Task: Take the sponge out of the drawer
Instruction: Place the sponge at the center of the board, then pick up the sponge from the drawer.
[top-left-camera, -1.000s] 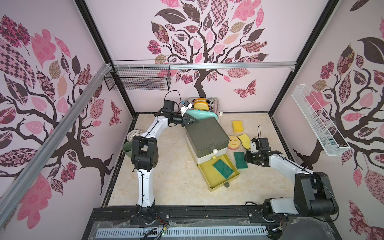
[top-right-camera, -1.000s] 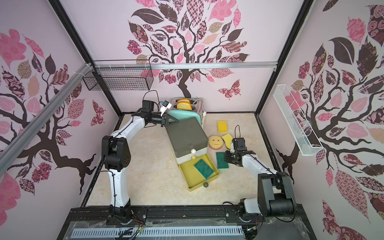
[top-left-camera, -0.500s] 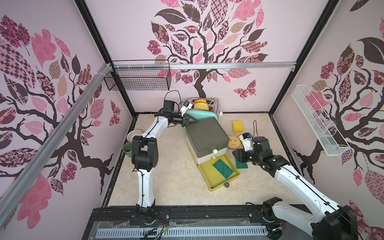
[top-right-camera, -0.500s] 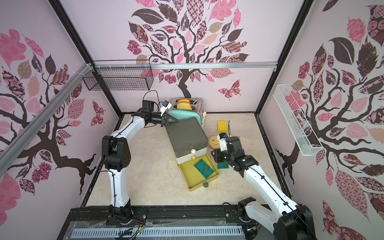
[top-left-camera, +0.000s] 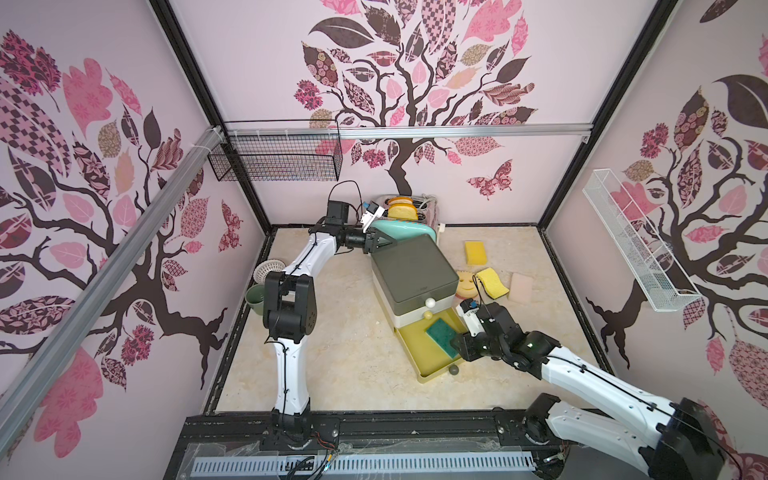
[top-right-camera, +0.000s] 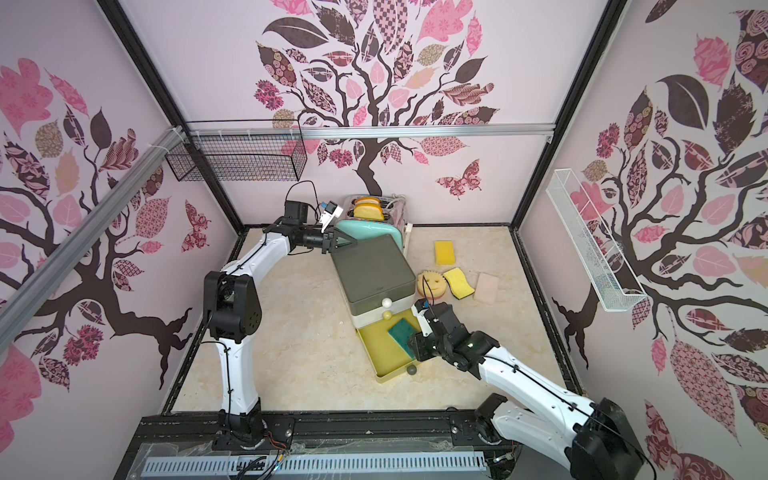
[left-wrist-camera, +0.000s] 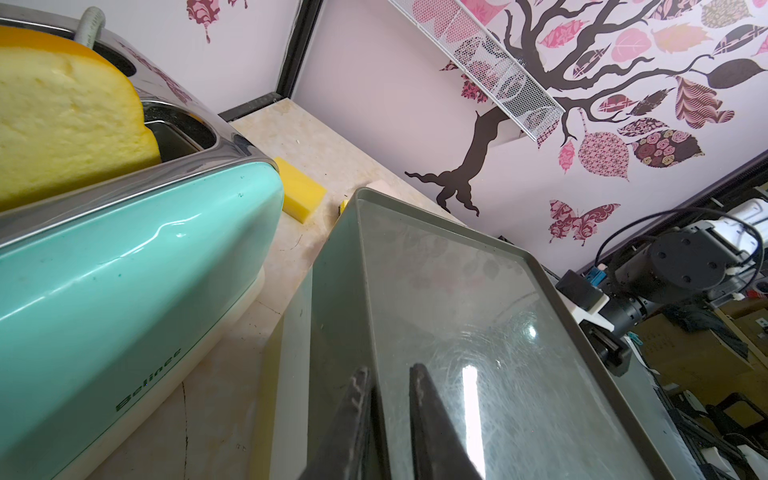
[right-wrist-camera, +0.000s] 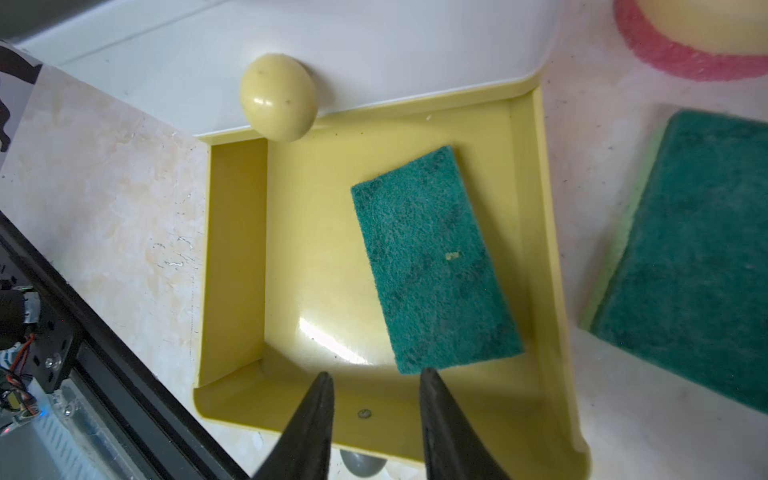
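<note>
While the yellow plastic bottom drawer (top-left-camera: 417, 353) of the small grey-topped drawer unit (top-left-camera: 411, 270) stands pulled out over the pale marbled counter (top-left-camera: 332, 353), the flat green rectangular scouring sponge (right-wrist-camera: 432, 262) lies inside it. It sits flat on the drawer floor, skewed to the walls and nearer one side wall than the other.

The right gripper (right-wrist-camera: 374, 377) hangs over the front end of the drawer with its two dark fingers partly spread and nothing between them. In the right wrist view one fingertip sits at the sponge's short edge; whether it touches cannot be told.

A second green scouring sponge (right-wrist-camera: 698, 257) lies on the counter just beside the drawer, outside its wall.

The left gripper (left-wrist-camera: 388, 370) is at the unit's back corner, beside the mint-green toaster (top-left-camera: 399, 227), its fingers drawn close together with the raised rim of the grey top pinched between them.

Well apart from the drawer, near the unit's far side, lie a yellow block sponge (top-left-camera: 475, 252), a round smiley-face sponge (top-left-camera: 467, 284) and a pale pink pad (top-left-camera: 521, 288).
</note>
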